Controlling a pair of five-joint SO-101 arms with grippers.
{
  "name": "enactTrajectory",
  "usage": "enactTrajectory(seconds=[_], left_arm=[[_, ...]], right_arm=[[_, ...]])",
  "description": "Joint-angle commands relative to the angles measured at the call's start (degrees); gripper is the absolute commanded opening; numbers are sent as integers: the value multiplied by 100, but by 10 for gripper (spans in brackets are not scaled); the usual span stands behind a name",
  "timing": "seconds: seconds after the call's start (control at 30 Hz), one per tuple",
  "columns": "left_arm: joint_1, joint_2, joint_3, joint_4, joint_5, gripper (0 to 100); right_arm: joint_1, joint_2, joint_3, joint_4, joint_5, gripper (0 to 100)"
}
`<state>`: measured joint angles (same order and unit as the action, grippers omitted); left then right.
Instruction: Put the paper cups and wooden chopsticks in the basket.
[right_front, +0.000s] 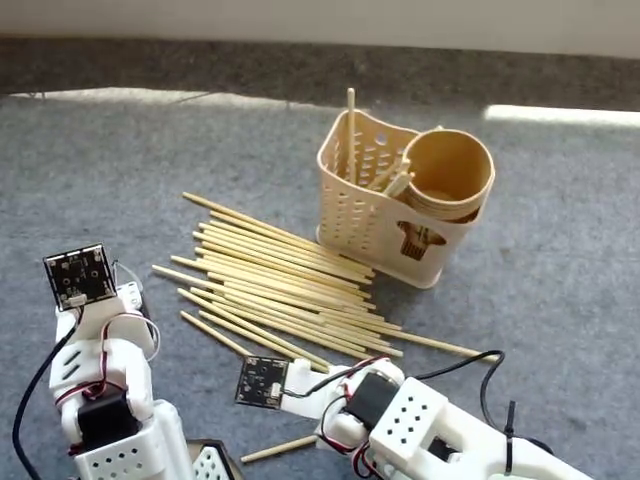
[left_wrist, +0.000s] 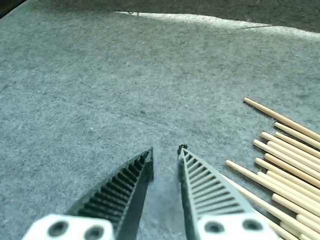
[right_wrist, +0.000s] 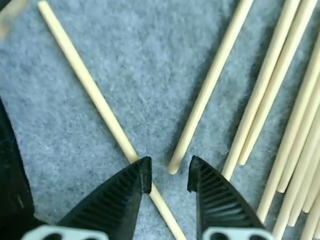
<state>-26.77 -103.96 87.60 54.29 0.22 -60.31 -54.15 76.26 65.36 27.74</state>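
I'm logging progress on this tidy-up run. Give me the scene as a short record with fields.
basket: upright on the grey mat
paper cups: inside the basket
standing chopstick: upright in the basket
loose chopsticks: many, lying on the mat beside the basket
left gripper: fingers open, over bare mat next to the pile
right gripper: fingers open, the end of one chopstick between the tips

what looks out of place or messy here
Most wooden chopsticks lie in a loose pile on the grey mat, beside the basket, not in it. One stray chopstick lies apart from the pile. The paper cups sit tilted in the basket.
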Motion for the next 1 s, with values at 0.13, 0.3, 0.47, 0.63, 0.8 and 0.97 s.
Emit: enactTrajectory(seconds=[0.13, 0.3, 0.47, 0.63, 0.8, 0.97], left_arm=[[-31, -13, -22, -123, 35, 98], [-31, -13, -22, -123, 35, 98], [-31, -13, -22, -123, 35, 98], [154, -13, 57, -176, 26, 98], [154, -13, 66, -202, 26, 98], [154, -13, 66, -202, 26, 98]], right_arm=[[312, -57, 127, -532, 44, 125], [585, -57, 154, -1033, -299, 124], [585, -57, 101, -1095, -352, 124], [479, -57, 101, -1578, -668, 124], [154, -57, -251, -1613, -668, 120], [136, 224, -1024, -1613, -668, 120]])
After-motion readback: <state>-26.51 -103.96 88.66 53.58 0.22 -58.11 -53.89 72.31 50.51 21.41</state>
